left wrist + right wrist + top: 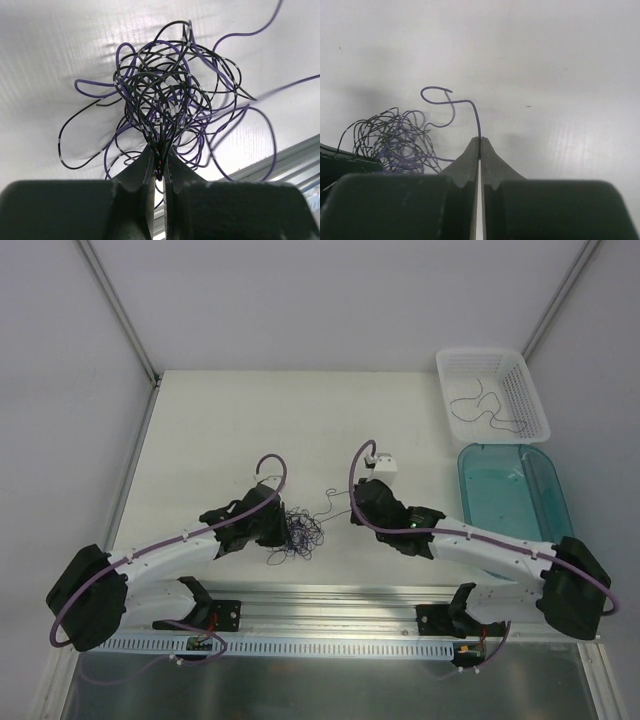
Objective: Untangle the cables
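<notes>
Left gripper (159,150) was clamped on the wad of cables (165,100), near the table (250,420) middle. Right gripper (480,142), closed, pinched one purple strand (462,102) trailing left to the wad, so a rightward pull looked likeliest.

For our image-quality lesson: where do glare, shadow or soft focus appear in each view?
Top external: even light, faint sheen on the metal rail. Left wrist: glare patch on the table; the wad of cables sharp, left tool dark and soft. Right wrist: blurred shadow behind the purple strand; right tool dark.
</notes>
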Controlling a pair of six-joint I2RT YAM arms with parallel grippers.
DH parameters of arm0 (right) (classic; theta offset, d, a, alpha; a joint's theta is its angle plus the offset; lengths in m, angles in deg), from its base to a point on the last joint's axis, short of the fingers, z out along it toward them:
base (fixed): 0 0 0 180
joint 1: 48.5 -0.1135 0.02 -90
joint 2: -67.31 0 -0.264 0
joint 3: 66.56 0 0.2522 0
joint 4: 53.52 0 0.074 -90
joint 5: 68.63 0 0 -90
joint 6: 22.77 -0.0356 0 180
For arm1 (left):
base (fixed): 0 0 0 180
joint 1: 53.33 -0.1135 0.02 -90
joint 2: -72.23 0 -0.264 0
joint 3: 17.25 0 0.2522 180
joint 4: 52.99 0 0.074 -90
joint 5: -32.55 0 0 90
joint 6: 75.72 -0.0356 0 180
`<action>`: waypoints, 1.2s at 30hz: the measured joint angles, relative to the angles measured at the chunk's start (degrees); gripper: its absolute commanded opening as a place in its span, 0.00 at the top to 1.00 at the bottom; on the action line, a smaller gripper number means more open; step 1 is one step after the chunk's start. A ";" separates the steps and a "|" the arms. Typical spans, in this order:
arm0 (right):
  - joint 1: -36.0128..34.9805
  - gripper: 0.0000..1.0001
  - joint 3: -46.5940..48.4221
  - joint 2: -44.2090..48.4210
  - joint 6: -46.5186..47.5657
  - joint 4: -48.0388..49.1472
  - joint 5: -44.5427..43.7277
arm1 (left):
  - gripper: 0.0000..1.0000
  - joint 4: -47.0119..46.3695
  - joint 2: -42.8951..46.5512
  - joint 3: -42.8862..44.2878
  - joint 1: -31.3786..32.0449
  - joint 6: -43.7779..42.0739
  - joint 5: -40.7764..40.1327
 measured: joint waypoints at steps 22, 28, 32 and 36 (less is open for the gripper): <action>1.60 0.99 11.98 35.21 11.98 -30.21 -11.19 | 0.99 8.33 2.58 0.00 -3.39 6.21 -8.11; 1.60 0.99 17.94 41.18 16.00 -35.78 -13.00 | 0.99 10.10 2.56 0.00 -7.45 6.47 -8.61; 1.60 0.99 25.68 40.65 19.65 -39.17 -14.49 | 0.99 10.49 2.56 0.00 -9.51 6.45 -8.63; 1.62 0.99 32.13 40.65 24.26 -40.04 -16.37 | 0.98 10.95 2.56 0.00 -11.06 6.47 -8.63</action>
